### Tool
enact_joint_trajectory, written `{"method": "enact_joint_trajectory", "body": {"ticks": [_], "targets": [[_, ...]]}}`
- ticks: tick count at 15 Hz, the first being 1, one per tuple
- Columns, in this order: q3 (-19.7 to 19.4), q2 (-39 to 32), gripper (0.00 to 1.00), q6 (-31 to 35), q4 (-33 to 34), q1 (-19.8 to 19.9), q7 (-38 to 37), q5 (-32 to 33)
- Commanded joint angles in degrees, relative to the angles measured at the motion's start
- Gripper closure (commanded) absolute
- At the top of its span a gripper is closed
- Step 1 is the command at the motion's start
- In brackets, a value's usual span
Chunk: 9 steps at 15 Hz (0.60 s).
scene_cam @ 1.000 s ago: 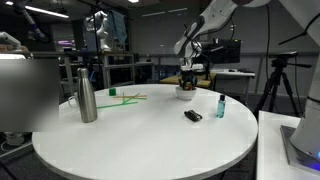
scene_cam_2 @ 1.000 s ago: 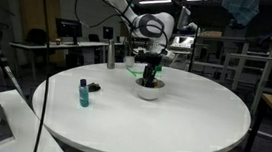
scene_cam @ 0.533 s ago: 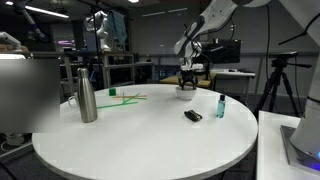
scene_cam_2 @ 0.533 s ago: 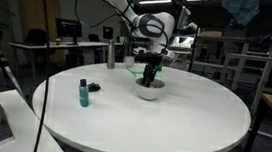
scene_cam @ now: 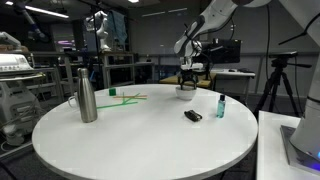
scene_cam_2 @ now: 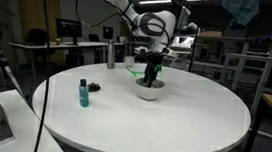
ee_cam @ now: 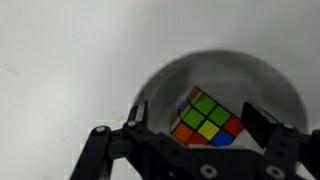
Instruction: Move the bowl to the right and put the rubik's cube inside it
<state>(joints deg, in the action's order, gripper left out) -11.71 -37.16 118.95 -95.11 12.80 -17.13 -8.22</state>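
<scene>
Tool (ee_cam: 197,120) spread wide, its fingers standing either side of the rubik's cube (ee_cam: 207,117), no grip on it. Cube lies inside white bowl (ee_cam: 275,85). Bowl sits on round bench (scene_cam_2: 186,126), well apart from steel bottle (scene_cam: 87,98).

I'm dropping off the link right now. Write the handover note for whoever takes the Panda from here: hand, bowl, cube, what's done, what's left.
Hand: open, lowered into the small shallow white round bowl, with a finger on either side of the cube and not gripping it.
Small multicoloured rubik's cube: lying inside the bowl.
Bowl: standing on the round white table.
Done: the cube is in the bowl.
Left: probably just lifting the hand straight up, clear of the rim, without nudging the bowl. These pictures cannot show whether the bowl has been moved to the right.
</scene>
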Motion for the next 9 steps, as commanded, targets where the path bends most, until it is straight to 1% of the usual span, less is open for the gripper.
{"method": "enact_joint_trajectory", "body": {"ticks": [1, 9], "targets": [[0.22, 0.10, 0.00, -2.57, 3.46, 0.85, 0.05, -0.86], [0.47, 3.19, 0.00, -1.28, 7.51, 0.32, -0.50, -0.87]]}}
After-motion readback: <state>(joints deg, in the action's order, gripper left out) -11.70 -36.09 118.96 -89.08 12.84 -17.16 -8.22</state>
